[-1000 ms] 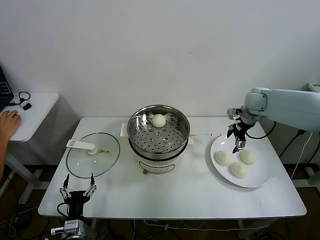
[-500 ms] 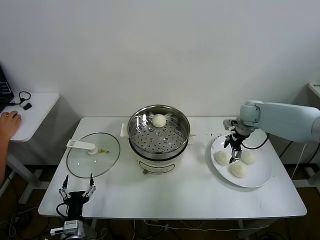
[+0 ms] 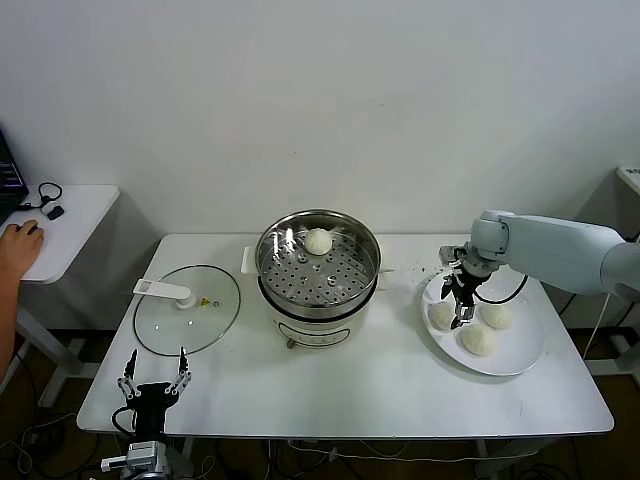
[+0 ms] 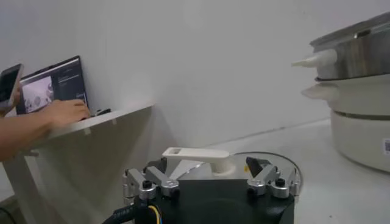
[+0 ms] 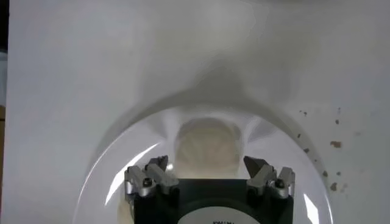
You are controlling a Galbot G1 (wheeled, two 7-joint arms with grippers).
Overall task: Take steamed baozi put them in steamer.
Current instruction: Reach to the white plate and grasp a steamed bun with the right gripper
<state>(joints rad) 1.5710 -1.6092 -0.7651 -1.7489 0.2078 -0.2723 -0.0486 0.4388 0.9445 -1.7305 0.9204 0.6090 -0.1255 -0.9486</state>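
We note the right gripper [image 3: 457, 308] low over the white plate [image 3: 520, 355] at the table's right end, its jaws spread wide and holding nothing. In the right wrist view its two fingers [image 5: 148, 178] stand either side of one bun [image 5: 208, 146], apart from the dough. Three buns sit on the plate: the left one [image 3: 442, 316] directly under the gripper, another [image 3: 495, 314] just beside it, a third [image 3: 478, 340] nearer the front rim. All are smooth, off-white and domed. The plate is glossy and round, with bare room on its right half; its edge lies near the table's right border. Brown specks dot the tabletop [image 5: 334, 143] next to the plate rim.

The steamer [image 3: 318, 270] stands mid-table, a shiny steel pot on a white base with a perforated tray. A fourth bun [image 3: 318, 241] rests on the tray at the far side; the rest of the tray is bare. Open tabletop [image 3: 400, 380] runs between steamer and plate.

A flat glass lid [image 3: 187, 308] with a white handle lies left of the steamer. The left gripper [image 3: 156, 380] is parked at the front left edge, jaws apart, empty. A hand [image 3: 18, 245] rests on a side desk [image 3: 70, 225].
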